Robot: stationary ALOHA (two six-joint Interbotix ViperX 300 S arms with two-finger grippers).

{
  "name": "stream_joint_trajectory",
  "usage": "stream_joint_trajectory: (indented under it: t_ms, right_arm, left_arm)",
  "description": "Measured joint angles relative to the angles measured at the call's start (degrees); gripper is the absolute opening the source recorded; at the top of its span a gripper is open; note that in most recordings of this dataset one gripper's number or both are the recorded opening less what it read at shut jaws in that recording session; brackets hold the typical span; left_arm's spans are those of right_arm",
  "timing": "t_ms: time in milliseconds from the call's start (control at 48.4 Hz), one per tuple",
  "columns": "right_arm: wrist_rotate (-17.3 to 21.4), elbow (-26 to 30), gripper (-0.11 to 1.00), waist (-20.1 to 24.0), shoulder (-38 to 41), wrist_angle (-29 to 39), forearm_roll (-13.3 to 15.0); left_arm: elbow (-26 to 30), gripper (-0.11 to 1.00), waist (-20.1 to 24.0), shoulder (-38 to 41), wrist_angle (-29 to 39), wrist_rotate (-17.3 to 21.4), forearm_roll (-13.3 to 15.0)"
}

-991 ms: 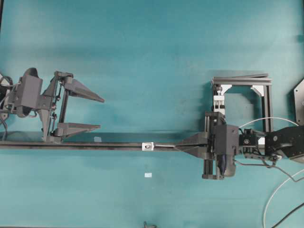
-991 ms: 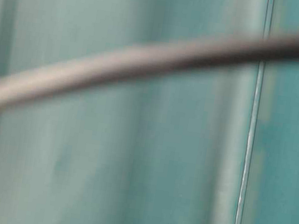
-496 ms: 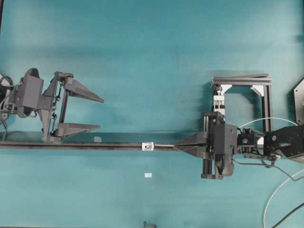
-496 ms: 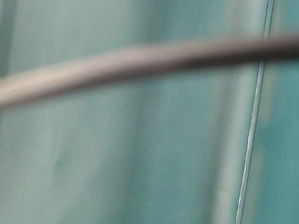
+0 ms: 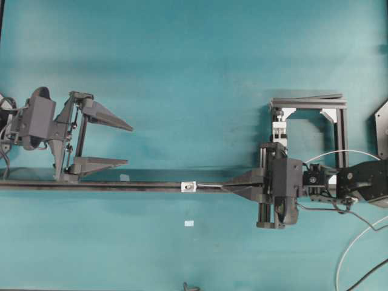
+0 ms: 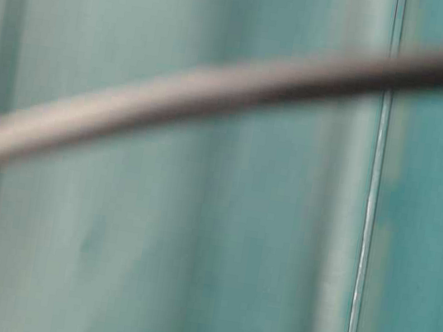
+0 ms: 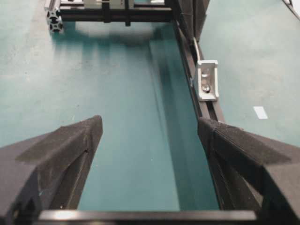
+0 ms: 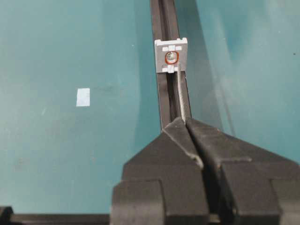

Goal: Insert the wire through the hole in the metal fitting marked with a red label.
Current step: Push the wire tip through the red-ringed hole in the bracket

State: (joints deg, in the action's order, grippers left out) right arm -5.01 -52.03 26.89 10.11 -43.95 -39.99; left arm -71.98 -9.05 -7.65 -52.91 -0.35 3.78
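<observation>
Overhead view: the left gripper (image 5: 121, 144) sits at the left of the teal surface (image 5: 194, 60) with its fingers spread wide and nothing between them. The lower finger is just above a long dark rail (image 5: 91, 185) that runs across the surface. The metal fitting (image 5: 190, 187) sits on that rail near the middle. The right gripper (image 5: 229, 187) comes in from the right with its tips pinched together on the wire (image 5: 209, 185), which bridges the short gap to the fitting. A black square frame (image 5: 310, 103) stands behind the right arm.

Table-level view: pretty much useless, just a blurred dark strand (image 6: 216, 90) arcing across a teal background.

Left wrist view: the wide-apart fingers (image 7: 56, 154) frame bare surface, and the fitting stands further ahead on the rail, off to the right.

Right wrist view: the best look. The clamped fingertips (image 8: 180, 131) pinch the thin wire, which runs straight ahead to the fitting and ends just right of and below the hole (image 8: 171, 57), which is ringed in red. Can't tell if the tip touches.
</observation>
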Motion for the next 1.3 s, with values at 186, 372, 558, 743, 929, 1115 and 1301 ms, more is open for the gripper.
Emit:
stream_joint_trajectory:
  t_ms: [186,372,558,743,929,1115,1301]
  right_arm:
    - [0.0,0.0,-0.01,0.1,0.0,0.0,-0.1]
    - [0.0,0.1,-0.01,0.0,0.0,0.0,0.0]
    - [-0.1,0.3,-0.01,0.0,0.0,0.0,0.0]
    - [-0.2,0.8,-0.01,0.0,0.5,0.0,0.0]
    - [-0.2,1.1,-0.01,0.0,0.8,0.0,-0.1]
    - [-0.2,1.4,-0.01,0.1,0.8,0.0,0.0]
    - [-0.2,1.8,-0.01,0.0,0.8,0.0,0.0]
  left_arm:
    - [0.0,0.55,0.0,0.0,0.0,0.0,0.1]
    - [0.0,0.55,0.0,0.0,0.0,0.0,0.1]
    - [0.0,0.55,0.1,0.0,0.0,0.0,0.0]
    - [0.0,0.55,0.0,0.0,0.0,0.0,0.0]
    - [0.0,0.55,0.0,-0.4,0.0,0.0,0.1]
    - [0.0,0.55,0.0,-0.5,0.4,0.0,0.0]
    - [0.0,0.55,0.0,-0.5,0.5,0.0,0.1]
